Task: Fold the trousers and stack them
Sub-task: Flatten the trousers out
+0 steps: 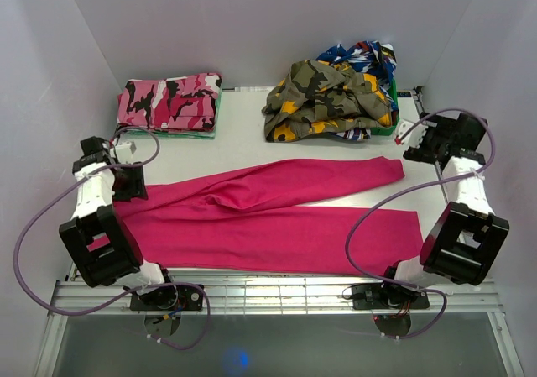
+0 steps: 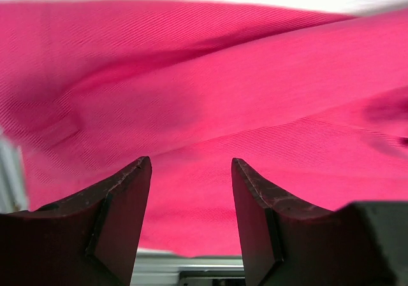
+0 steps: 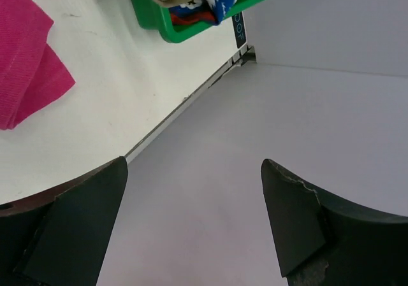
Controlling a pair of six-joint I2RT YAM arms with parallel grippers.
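The magenta-pink trousers point(image 1: 268, 217) lie flat across the table, waist at the left and both legs running to the right, the far leg wrinkled. My left gripper point(image 1: 132, 185) hangs over the waist end. In the left wrist view it point(image 2: 191, 165) is open and empty, close above the pink fabric point(image 2: 210, 95). My right gripper point(image 1: 419, 142) is at the far right, beyond the leg ends. In the right wrist view it point(image 3: 193, 165) is open and empty, facing the side wall, with a trouser leg end point(image 3: 25, 63) at the left.
A folded pink-black-white camouflage pair point(image 1: 170, 102) lies at the back left. An olive-yellow camouflage garment point(image 1: 323, 98) is heaped on a green basket point(image 1: 391, 108) at the back right, with blue patterned clothes point(image 1: 361, 56); the basket also shows in the right wrist view point(image 3: 191, 28). White walls enclose three sides.
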